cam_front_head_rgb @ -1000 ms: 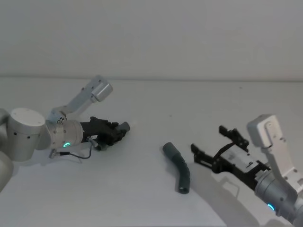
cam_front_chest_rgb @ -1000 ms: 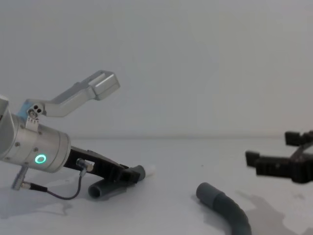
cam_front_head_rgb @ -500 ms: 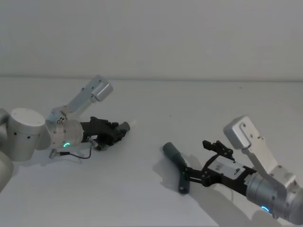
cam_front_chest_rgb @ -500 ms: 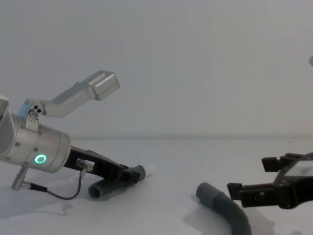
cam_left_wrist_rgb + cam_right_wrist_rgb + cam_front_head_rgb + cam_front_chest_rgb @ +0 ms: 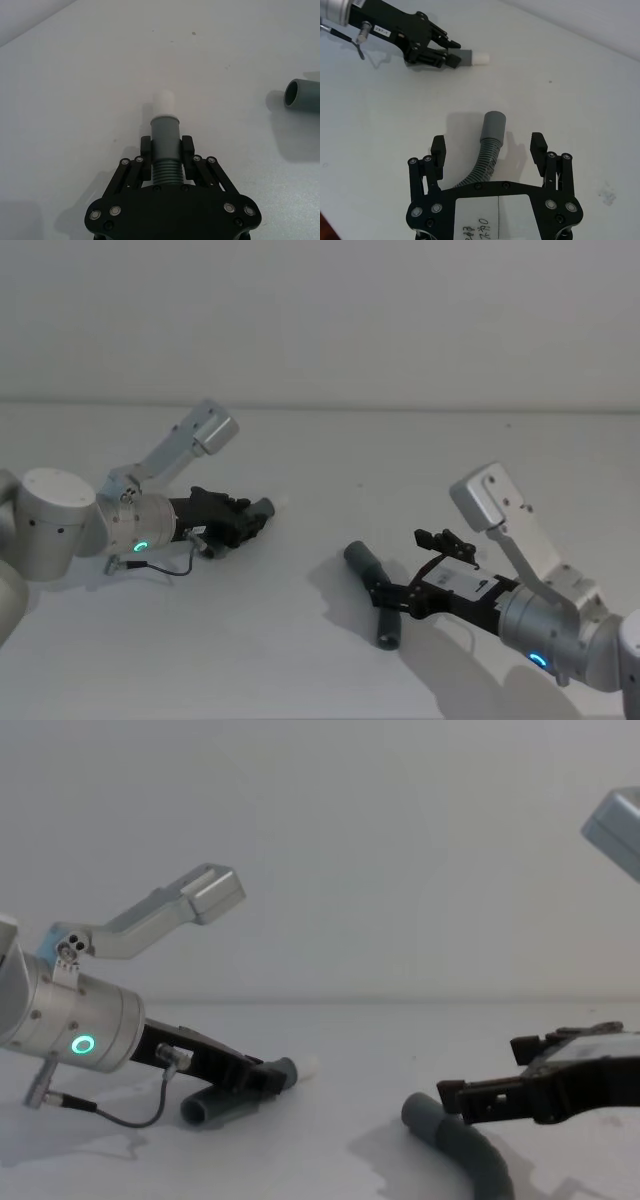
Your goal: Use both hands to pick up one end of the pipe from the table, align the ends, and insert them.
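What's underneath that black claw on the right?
The longer ribbed pipe lies on the table below the open right gripper. Both ends show; part of its ribbed middle is covered by the gripper.

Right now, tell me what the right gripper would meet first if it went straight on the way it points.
The long pipe: it lies between the right gripper's open jaws, so the gripper's base would likely meet its ribbed body first. How high the gripper rides above it is unclear.
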